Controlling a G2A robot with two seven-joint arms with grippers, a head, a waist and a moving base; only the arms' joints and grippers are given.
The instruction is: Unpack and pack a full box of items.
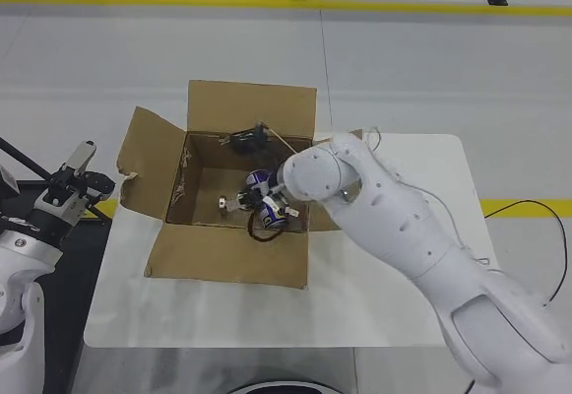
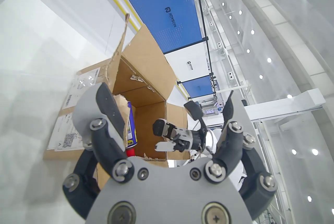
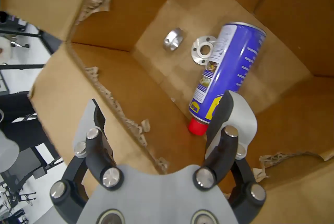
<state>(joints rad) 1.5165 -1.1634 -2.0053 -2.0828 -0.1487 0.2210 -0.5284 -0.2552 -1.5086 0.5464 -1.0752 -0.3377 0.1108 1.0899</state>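
Counts from my end: 1 table (image 1: 384, 295), 1 cardboard box (image 1: 231, 258), 1 spray can (image 3: 229, 63), 2 metal parts.

The table is white and the box sits on it, directly under the right pincer (image 3: 161, 100). All flaps are open and the edges are torn.

Right pincer is down in the box mouth, released, jaws wide with nothing between them. A torn wall edge shows in the gap.

The can lies on its side on the box floor, cap end toward the right pincer. It has a blue body, red cap, a yellow patch by the cap and a white label panel. One right finger (image 3: 229, 110) covers part of it; I can't tell if they touch.

The black thing by the right pincer is the camera on my right wrist.

The flange ring (image 3: 196, 54) is at the can's far end from the pincer. It's flat, silver, with bolt holes. A small silver collar (image 3: 173, 38) sits just beside it, apart.

Left pincer (image 2: 167, 94) is released and empty, well apart from the box, out past the table edge.
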